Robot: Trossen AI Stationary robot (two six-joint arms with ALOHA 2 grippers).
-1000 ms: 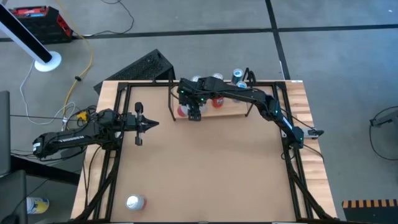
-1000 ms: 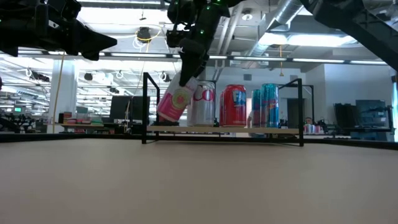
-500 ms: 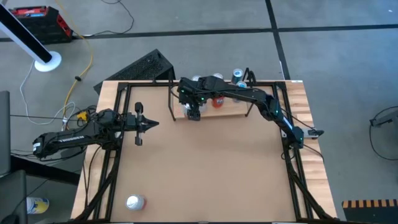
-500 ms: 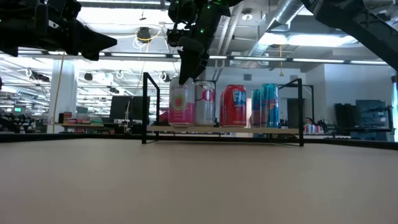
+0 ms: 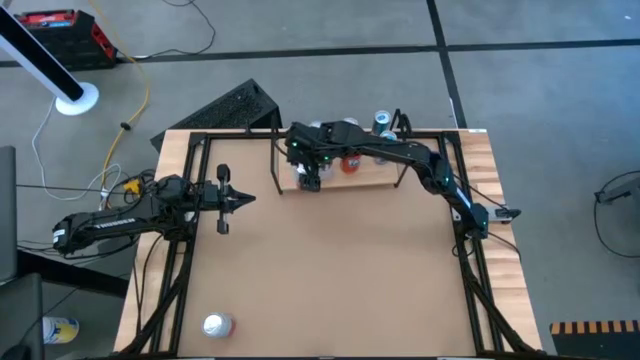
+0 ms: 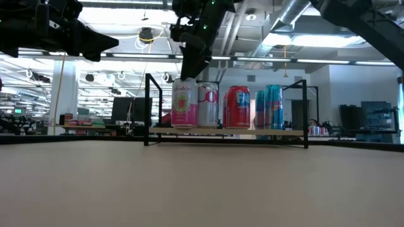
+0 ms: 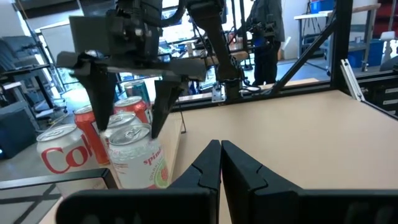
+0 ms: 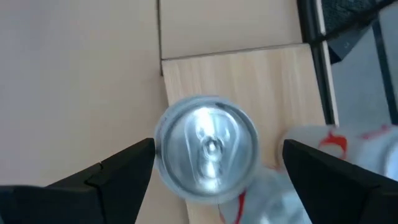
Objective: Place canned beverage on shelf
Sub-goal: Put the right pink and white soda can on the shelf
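A pink-and-white can [image 6: 184,104] stands upright on its base at the left end of the light-wood shelf [image 6: 278,132], beside a white can [image 6: 207,104], a red can [image 6: 237,107] and blue cans [image 6: 269,107]. My right gripper [image 8: 217,155] is open just above the pink can's silver top [image 8: 208,146]. Its fingers [image 7: 163,106] stand on either side of the rim, and one stands very close to it. My left gripper [image 5: 245,199] is shut and empty, raised over the table's left side.
A silver can [image 5: 217,324] stands near the table's near left corner. A black slatted object [image 5: 235,105] lies beyond the far left corner. Black frame rails [image 5: 180,270] run along both table sides. A person [image 7: 264,28] stands in the room beyond.
My right gripper has swung the pink can from tilted to upright and set it down on the shelf's left end, beside the white can. The gripper has then risen a little above the can's top.
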